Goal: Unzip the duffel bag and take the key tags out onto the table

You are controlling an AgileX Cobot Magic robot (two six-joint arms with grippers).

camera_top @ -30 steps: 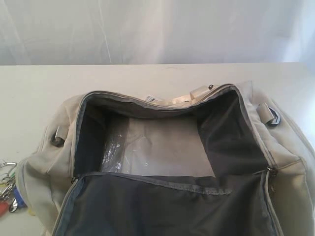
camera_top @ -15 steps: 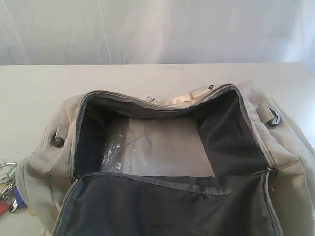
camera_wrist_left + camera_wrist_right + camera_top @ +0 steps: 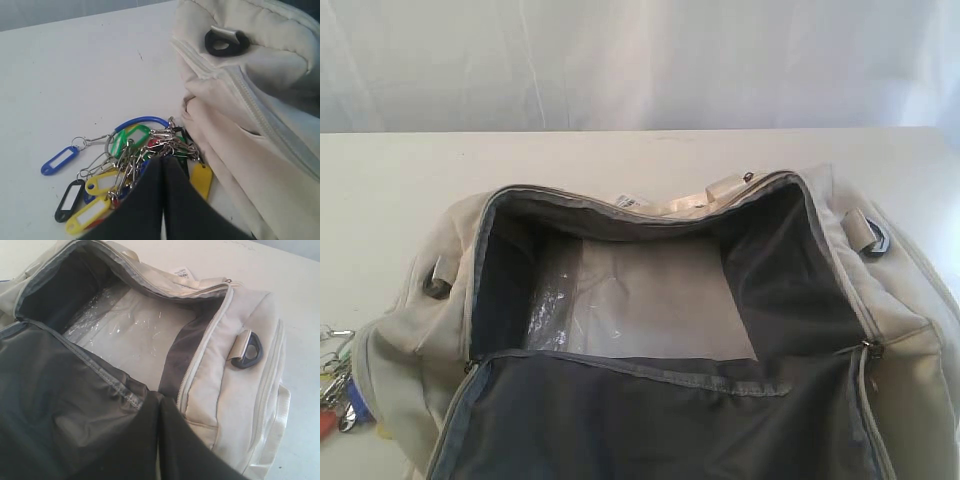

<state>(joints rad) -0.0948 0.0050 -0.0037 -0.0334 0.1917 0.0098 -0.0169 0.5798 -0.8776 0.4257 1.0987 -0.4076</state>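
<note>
Plastic and thin wire make up the tags: light, loose and rattly, so they will likely slither and fan out rather than lift as one block. They lie in a heap on the worktop, touching the near-left end of the bag. The bag stands unzipped, its flap folded toward the near side and only clear film showing inside. By my reading the goal looks met.

If you need to shift the bunch, take the blue ring. It seems to carry every tag, whereas a single tag would swing, and its smooth plastic may slip from a pinch. The bag is soft cloth and will sag wherever you pull it.

Your left hand hangs just over the bunch, fingers pressed together with nothing visible between them. Your right hand is pressed together too and empty, poised above the flap's dark lining toward the bag's right side.
</note>
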